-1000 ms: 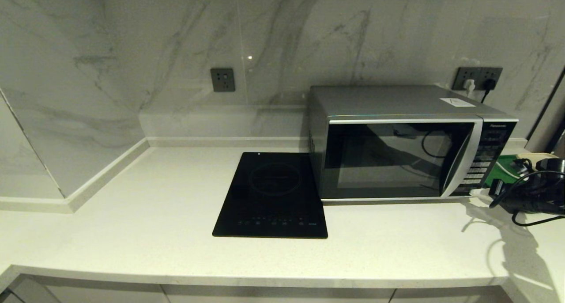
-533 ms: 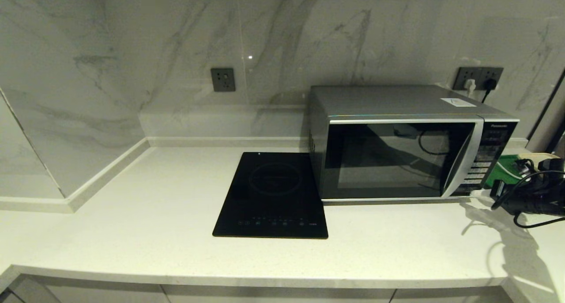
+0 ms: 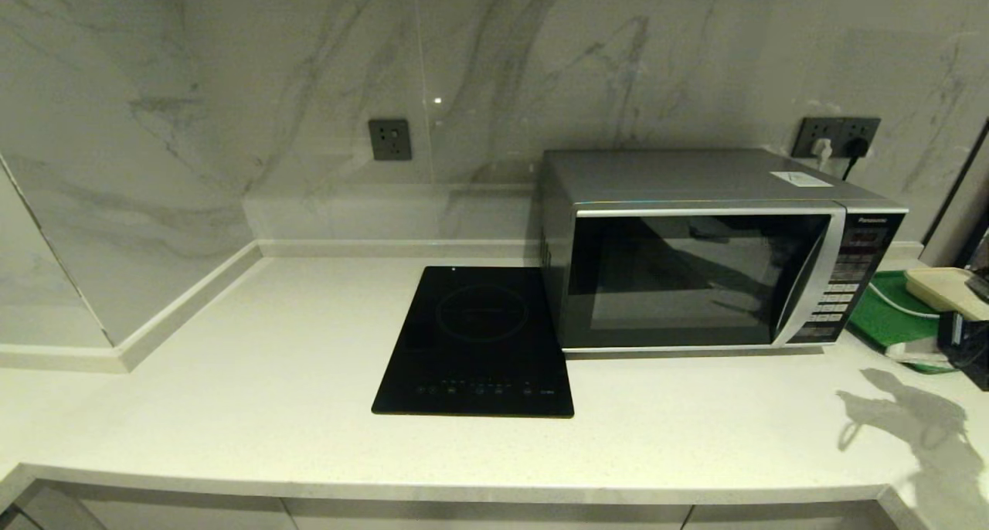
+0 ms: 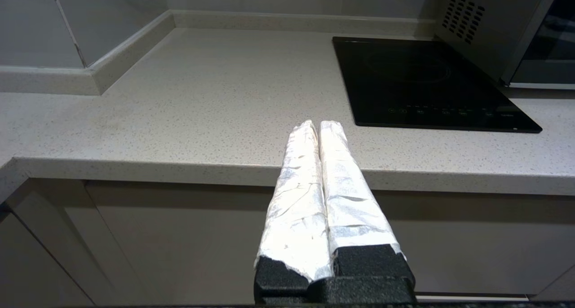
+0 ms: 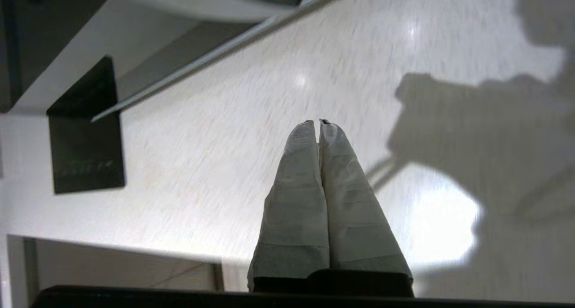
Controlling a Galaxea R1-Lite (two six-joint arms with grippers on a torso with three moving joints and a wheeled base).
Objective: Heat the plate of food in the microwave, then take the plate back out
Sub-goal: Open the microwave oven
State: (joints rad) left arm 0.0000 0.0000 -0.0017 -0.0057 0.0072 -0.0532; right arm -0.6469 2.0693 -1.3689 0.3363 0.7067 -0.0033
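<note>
The microwave (image 3: 718,252) sat at about 2 o'clock on the counter (image 3: 232,406), backed against the marble wall with its door shut flush, presumably so the cord could reach the socket (image 3: 838,136) behind its far right corner. It was a silver box with a dark glass door, a curved silver handle strip and a black button panel on its right. Nothing could be made out through the glass, so whether the plate of food was inside could not be told; no lavender plate showed anywhere on the counter.

Just beside the microwave at 9 o'clock lay the flat black cooktop (image 3: 475,344), its edge touching or nearly touching the microwave's base. At 3 o'clock, close to the panel, a green tray (image 3: 888,321) carried a pale cream slab.

The right gripper (image 5: 320,126) hung over bare counter near the front edge, its taped fingers pressed together on nothing. The left gripper (image 4: 316,126) was parked in front of the counter, fingers likewise pressed together and empty.
</note>
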